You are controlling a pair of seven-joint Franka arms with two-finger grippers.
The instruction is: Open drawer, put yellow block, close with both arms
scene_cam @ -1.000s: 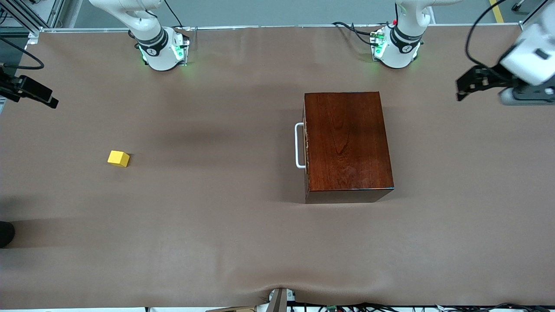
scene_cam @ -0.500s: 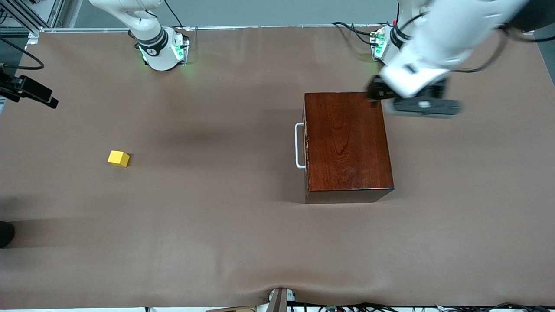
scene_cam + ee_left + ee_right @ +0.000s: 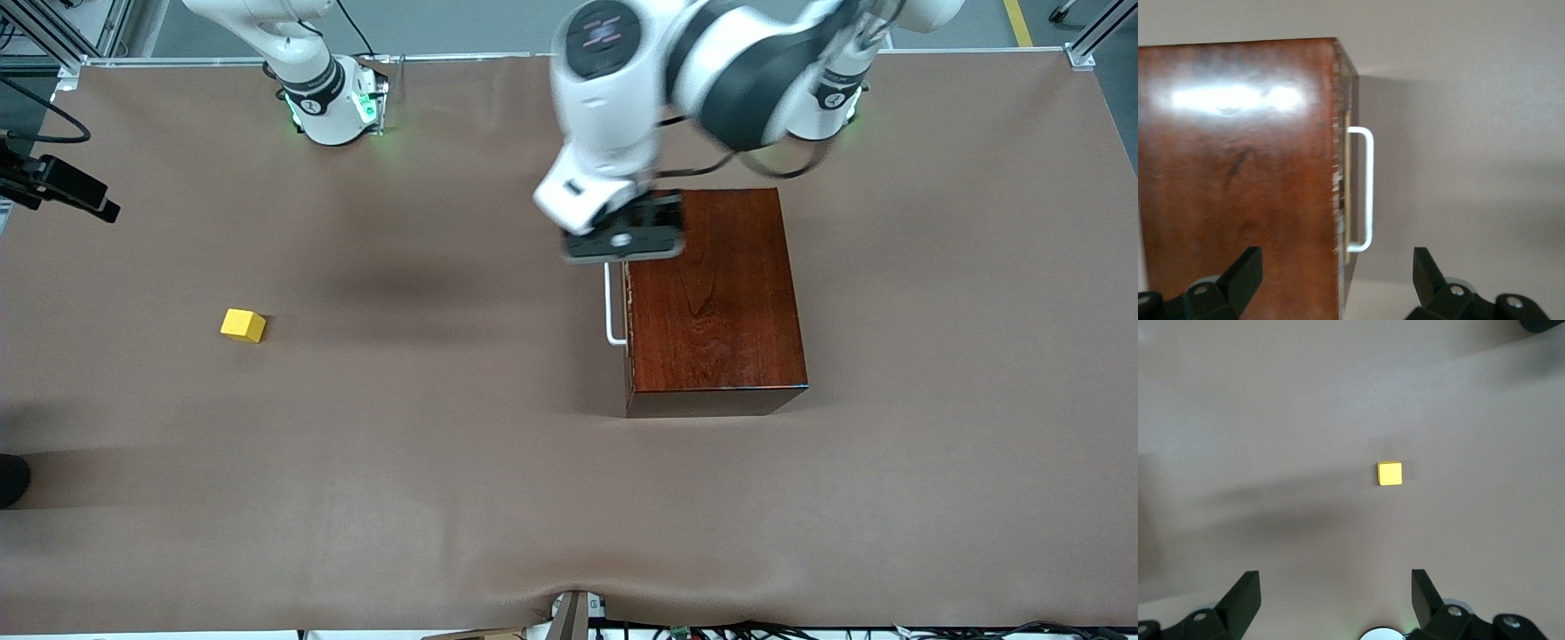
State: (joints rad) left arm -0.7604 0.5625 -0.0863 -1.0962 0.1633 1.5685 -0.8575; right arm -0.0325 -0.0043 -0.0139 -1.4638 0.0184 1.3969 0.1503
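The mahogany box stands on the table with its drawer shut and its white bar handle facing the right arm's end. The yellow block lies alone toward the right arm's end. My left gripper hangs over the box's top edge just above the handle. In the left wrist view it is open and empty, with the box and handle below. My right gripper is open and empty, high above the block. It shows at the left edge of the front view.
A brown mat covers the table. My black right gripper with its cable juts in at the right arm's end. Both arm bases stand along the edge farthest from the front camera. Cables lie along the nearest edge.
My left arm has swung from the left arm's end of the table across the box to above the handle. The right arm, block and box have not moved.
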